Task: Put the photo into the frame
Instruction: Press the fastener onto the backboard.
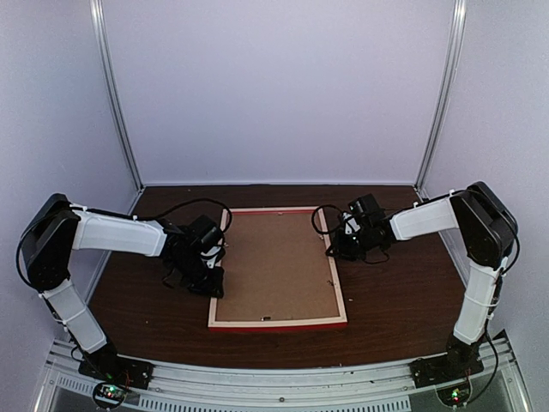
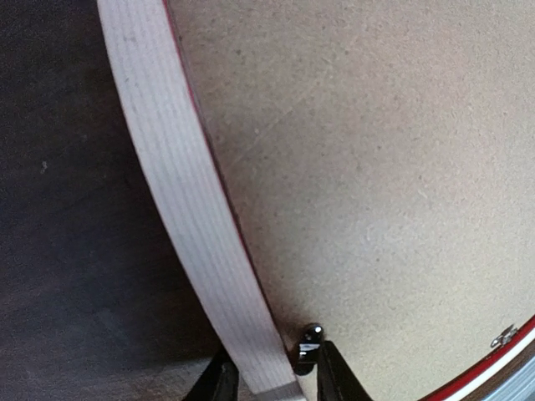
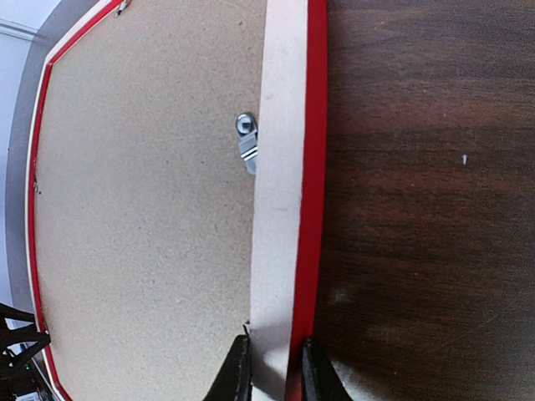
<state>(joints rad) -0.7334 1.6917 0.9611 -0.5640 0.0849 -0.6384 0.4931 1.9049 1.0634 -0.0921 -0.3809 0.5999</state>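
Note:
The frame [image 1: 279, 324] lies face down on the dark table, pale back rails up and red showing along its edges. A brown backing board [image 1: 276, 266] fills it; the photo is hidden. My left gripper [image 1: 216, 279] straddles the left rail [image 2: 184, 192] near the close corner. In the left wrist view its fingers [image 2: 221, 380] press the rail's outer side and a black turn clip [image 2: 307, 344] on the inner side. My right gripper [image 1: 333, 249] is shut across the right rail [image 3: 280, 167], one finger on each side of it [image 3: 274, 372].
A silver turn clip [image 3: 247, 146] sits on the backing board by the right rail, and a small metal hanger [image 2: 504, 336] near one end rail. Dark wooden table [image 1: 395, 292] surrounds the frame. White walls and metal posts [image 1: 116, 94] enclose the workspace.

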